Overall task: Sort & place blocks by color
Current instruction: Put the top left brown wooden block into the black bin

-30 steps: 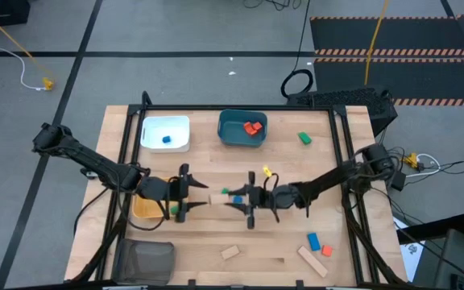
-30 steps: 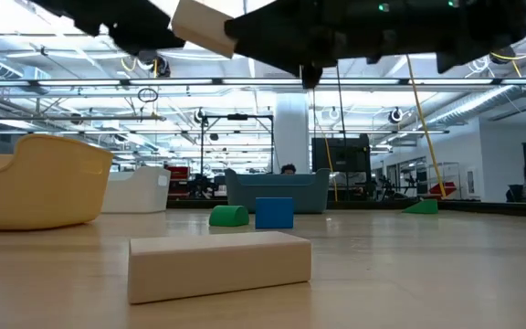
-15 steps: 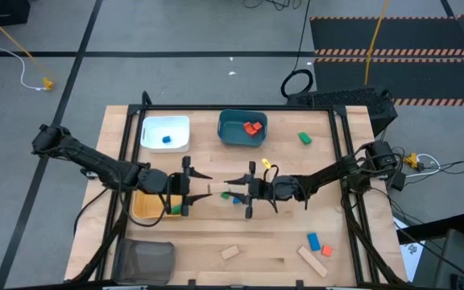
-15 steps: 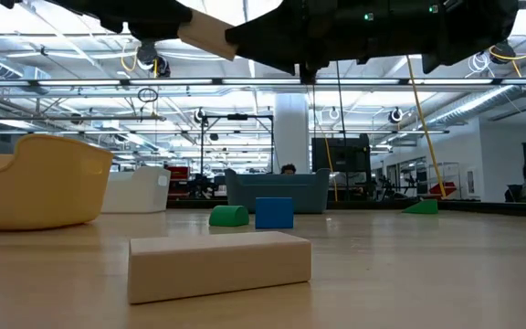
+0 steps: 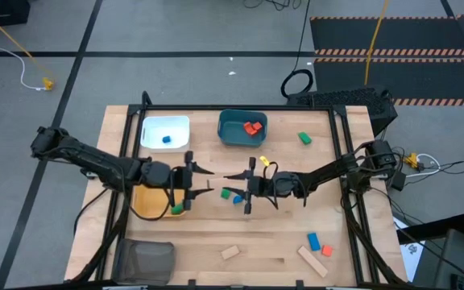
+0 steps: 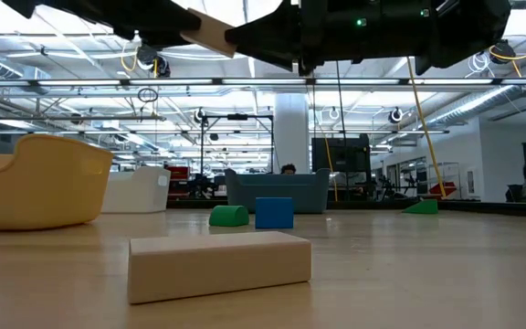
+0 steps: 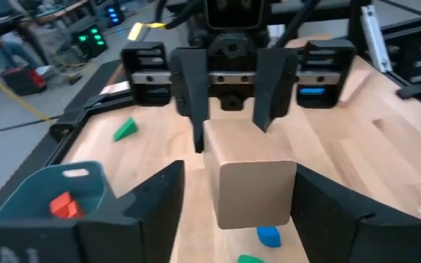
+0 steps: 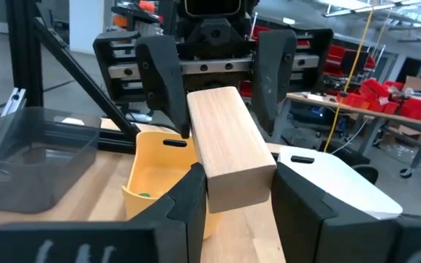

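Block of plain tan wood (image 8: 229, 146) hangs in the air over the middle of the table (image 5: 296, 242), bridging the two claws, which face each other tip to tip. The right claw (image 5: 236, 187) pinches one end of it: its fingers (image 8: 188, 197) press flat against both long sides, and the piece juts straight out past their tips toward the other arm. The left claw (image 5: 200, 187) stands spread around the far end, one finger (image 7: 156, 208) on each side, and a gap shows between only one finger and the wood, so it flanks the piece without clamping it. From table height the tan piece shows tilted, well clear of the tabletop. Just below the right claw a green block (image 5: 225, 193) and a blue block (image 5: 237, 199) lie side by side on the table. Under and behind the left claw sits the yellow bin (image 5: 145, 211). A second tan block (image 6: 219, 265) lies flat on the table, well apart from both claws, on the near side.
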Controlling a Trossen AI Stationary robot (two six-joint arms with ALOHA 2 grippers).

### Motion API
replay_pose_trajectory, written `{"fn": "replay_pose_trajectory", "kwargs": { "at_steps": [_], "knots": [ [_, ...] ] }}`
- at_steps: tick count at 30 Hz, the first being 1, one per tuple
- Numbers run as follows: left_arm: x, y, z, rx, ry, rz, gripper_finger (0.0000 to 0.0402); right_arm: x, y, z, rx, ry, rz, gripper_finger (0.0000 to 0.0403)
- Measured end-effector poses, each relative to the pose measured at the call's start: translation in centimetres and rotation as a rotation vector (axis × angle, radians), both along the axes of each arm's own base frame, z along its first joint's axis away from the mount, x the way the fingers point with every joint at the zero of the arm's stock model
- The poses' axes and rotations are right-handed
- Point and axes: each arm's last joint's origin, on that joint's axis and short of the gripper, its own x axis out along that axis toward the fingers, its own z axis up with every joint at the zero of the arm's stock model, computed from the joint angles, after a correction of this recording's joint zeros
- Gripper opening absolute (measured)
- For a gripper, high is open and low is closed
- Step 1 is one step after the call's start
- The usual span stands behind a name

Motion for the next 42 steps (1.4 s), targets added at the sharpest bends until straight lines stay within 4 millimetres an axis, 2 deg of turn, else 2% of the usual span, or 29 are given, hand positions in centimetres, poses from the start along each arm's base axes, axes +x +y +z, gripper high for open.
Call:
{"fn": "replay_pose_trajectory", "kwargs": {
  "at_steps": [6,7,16,20,23,29,34,42],
  "knots": [
    [0.0,-0.1,0.1,0.026,-0.004,-0.041,0.0138,0.0,0.0,0.0,-0.033,-0.002,-0.009,0.0117],
    [0.0,0.0,0.1,0.026,-0.004,-0.038,0.0134,0.0,0.0,0.0,-0.036,-0.002,-0.010,0.0121],
    [0.1,0.1,0.1,-0.026,-0.003,-0.029,0.0134,0.0,0.0,0.1,-0.046,-0.003,-0.004,0.0176],
    [0.1,0.1,0.1,-0.045,-0.003,-0.021,0.0134,-0.5,0.2,0.8,-0.091,0.038,0.004,0.0201],
    [0.1,0.1,0.0,-0.059,-0.001,-0.014,0.0134,-1.5,0.0,1.9,-0.086,0.129,0.003,0.0216],
    [0.0,0.7,0.1,-0.014,-0.006,0.074,0.0134,-4.7,-1.4,4.8,0.054,0.267,-0.037,0.0218],
    [0.2,2.6,0.3,0.044,-0.019,0.189,0.0134,-7.3,-3.3,6.5,0.053,0.331,-0.199,0.0208],
    [0.1,8.4,0.5,0.111,-0.012,0.428,0.0134,-10.3,-7.1,8.2,-0.073,0.394,-0.481,0.0205]
  ]
}}
